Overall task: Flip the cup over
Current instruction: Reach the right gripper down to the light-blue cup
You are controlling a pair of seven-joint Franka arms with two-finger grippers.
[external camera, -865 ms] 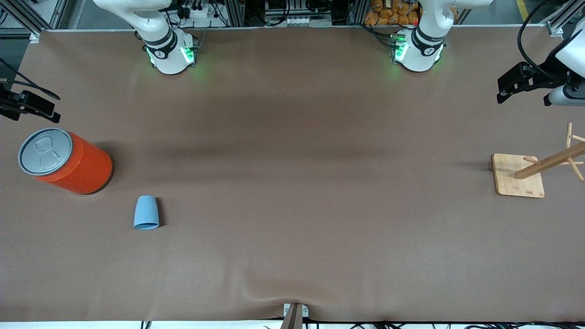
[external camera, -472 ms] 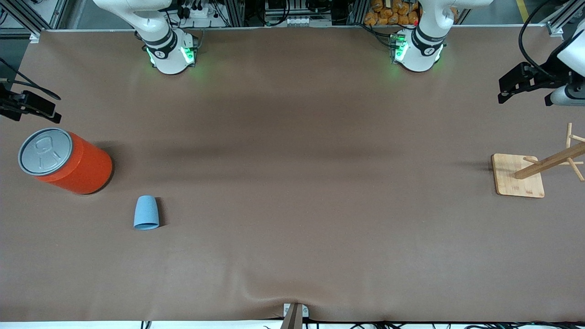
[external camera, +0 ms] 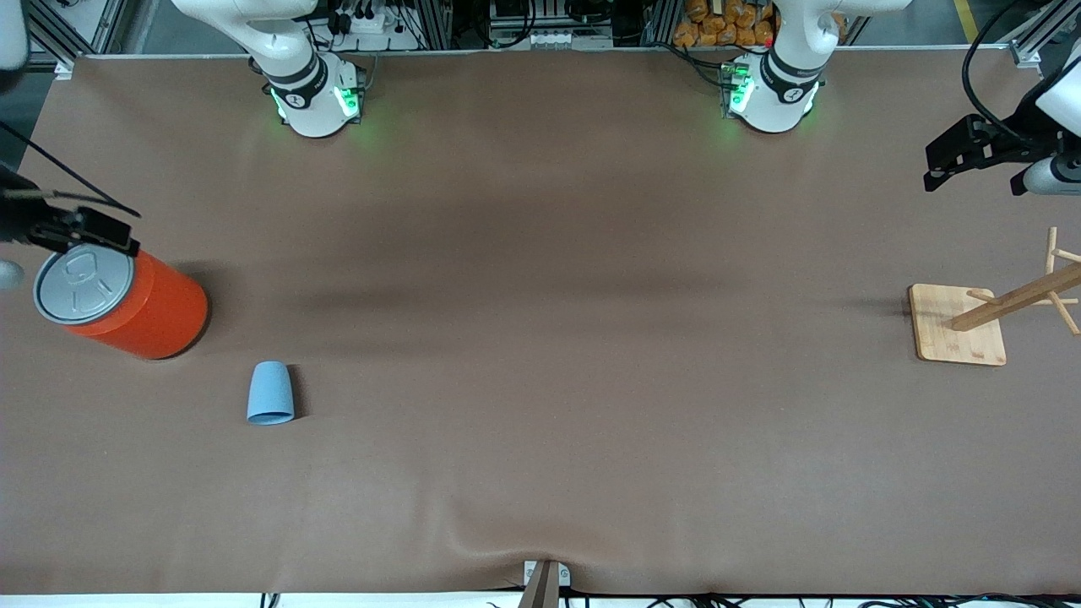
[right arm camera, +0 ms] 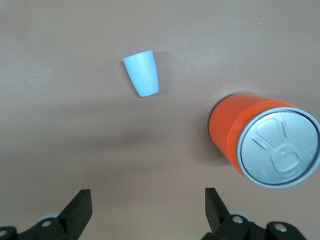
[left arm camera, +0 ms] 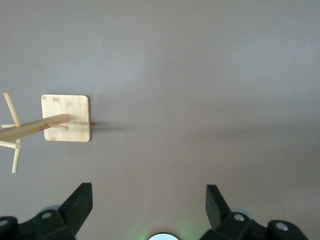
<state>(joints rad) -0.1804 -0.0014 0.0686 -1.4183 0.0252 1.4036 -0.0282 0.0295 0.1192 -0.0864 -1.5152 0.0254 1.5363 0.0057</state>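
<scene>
The small light-blue cup (external camera: 270, 393) is on the brown table, nearer the front camera than the orange can (external camera: 127, 297). Its wide end points toward the front camera, and it seems to lie on its side. The right wrist view shows the cup (right arm camera: 141, 74) well ahead of my right gripper (right arm camera: 148, 206), which is open and empty. In the front view the right gripper (external camera: 72, 230) hangs high over the can's lid edge. My left gripper (left arm camera: 148, 202) is open and empty above bare table. It hovers (external camera: 971, 154) at the left arm's end.
The large orange can (right arm camera: 250, 135) with a grey lid stands beside the cup at the right arm's end. A wooden peg rack on a square base (external camera: 958, 325) stands at the left arm's end, also in the left wrist view (left arm camera: 66, 118).
The right arm's hand has moved inward and now overlaps the can's lid in the front view. The left hand drifted slightly. The cup has not moved.
</scene>
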